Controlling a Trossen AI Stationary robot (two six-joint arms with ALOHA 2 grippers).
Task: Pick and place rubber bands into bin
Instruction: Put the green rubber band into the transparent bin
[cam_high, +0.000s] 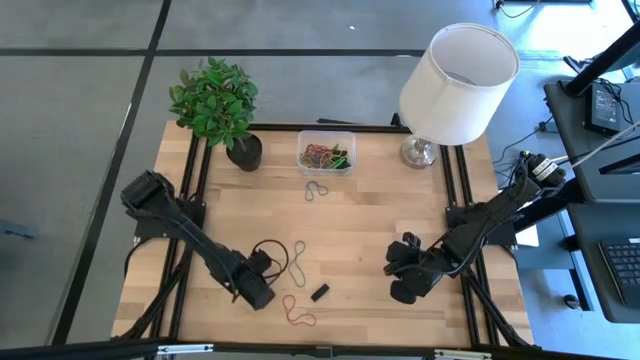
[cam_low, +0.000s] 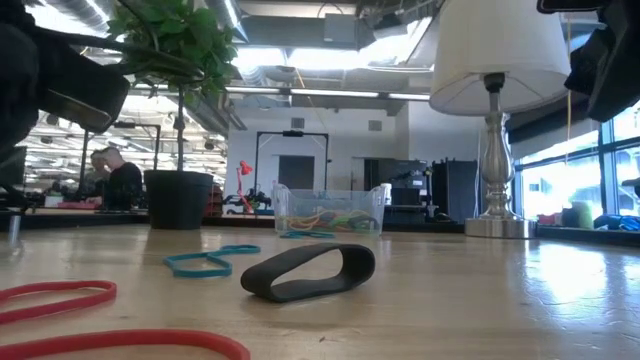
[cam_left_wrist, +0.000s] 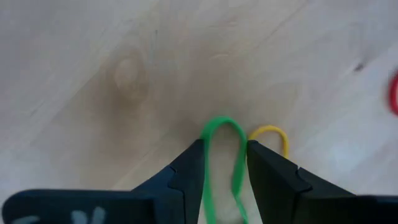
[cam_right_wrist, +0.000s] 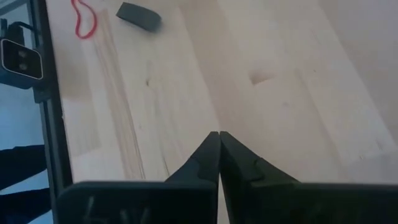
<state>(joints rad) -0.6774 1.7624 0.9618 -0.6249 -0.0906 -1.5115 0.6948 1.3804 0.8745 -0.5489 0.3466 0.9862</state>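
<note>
The clear bin (cam_high: 326, 152) stands at the far middle of the table and holds several coloured rubber bands (cam_low: 322, 218). Loose bands lie on the wood: a thick black one (cam_high: 320, 292), a red one (cam_high: 297, 312), a teal one (cam_high: 297, 258) and a grey one (cam_high: 316, 190). My left gripper (cam_left_wrist: 225, 146) is low at the near left, open, with its fingers on either side of a green band (cam_left_wrist: 214, 127). A yellow band (cam_left_wrist: 268, 130) lies beside that. My right gripper (cam_right_wrist: 219, 134) waits shut at the near right. My left gripper has a finger (cam_left_wrist: 189, 171) on each side of the green band's narrow loop (cam_left_wrist: 239, 140), which lies lengthwise between them and reaches out past the tips. I cannot tell whether the fingers touch it.
A black plant pot (cam_high: 245, 152) with a leafy plant stands at the far left, and a lamp with a white shade (cam_high: 458, 85) at the far right. Mostly bare wood (cam_high: 390, 215) lies between the grippers and the bin. People sit in the room beyond the table (cam_low: 120, 180).
</note>
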